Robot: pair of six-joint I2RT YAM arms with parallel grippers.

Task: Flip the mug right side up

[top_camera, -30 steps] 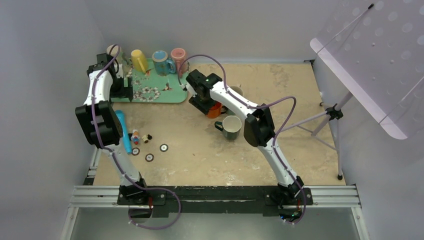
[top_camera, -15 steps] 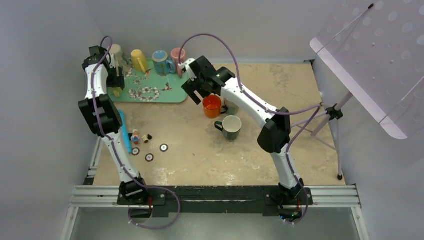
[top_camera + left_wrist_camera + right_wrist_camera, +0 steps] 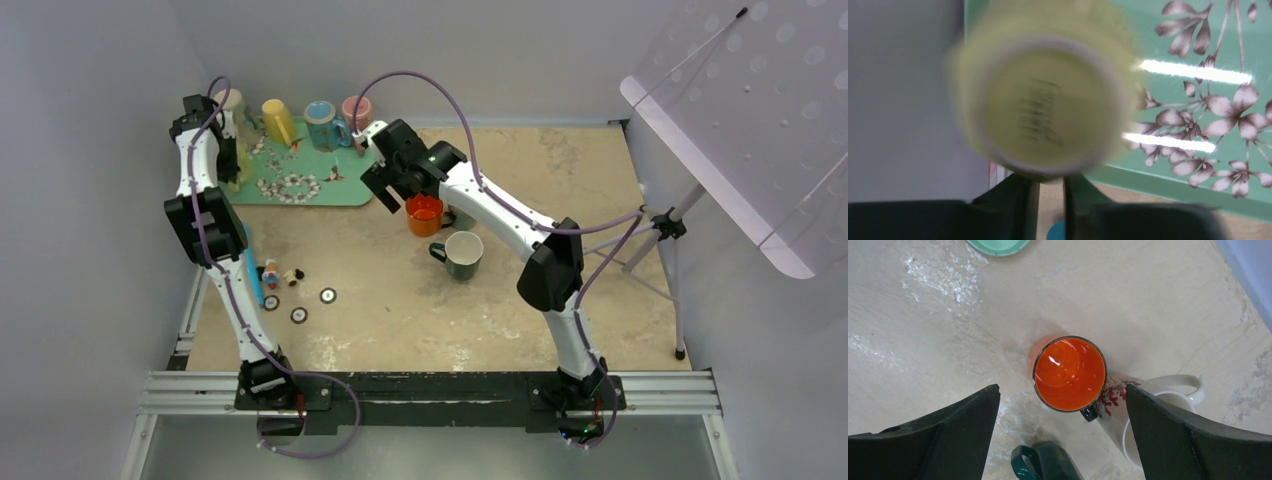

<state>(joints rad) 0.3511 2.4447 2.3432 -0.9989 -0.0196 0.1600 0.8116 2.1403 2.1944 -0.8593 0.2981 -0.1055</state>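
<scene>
A yellow-green mug (image 3: 1043,105) stands upside down at the left end of the green floral tray (image 3: 1228,60), its printed base facing the left wrist camera, blurred. My left gripper (image 3: 1050,182) is shut at the mug's near lower edge, on what looks like its handle. From above, the left gripper (image 3: 232,158) sits over the tray's left end (image 3: 300,185) and hides that mug. My right gripper (image 3: 1063,387) hangs open above an upright orange mug (image 3: 1069,374), touching nothing. In the top view the right gripper (image 3: 395,185) is just left of the orange mug (image 3: 424,213).
A white mug with a red pattern (image 3: 1148,405) stands upright against the orange one. A dark green mug (image 3: 463,253) stands upright nearer. Pale (image 3: 230,100), yellow (image 3: 278,120), blue (image 3: 322,125) and pink (image 3: 357,110) mugs line the tray's back. Small trinkets (image 3: 270,272) lie left; a tripod (image 3: 665,225) stands right.
My left gripper has gone from wide open to shut at the yellow-green mug. My right gripper has opened, let go of the orange mug and drawn back above it.
</scene>
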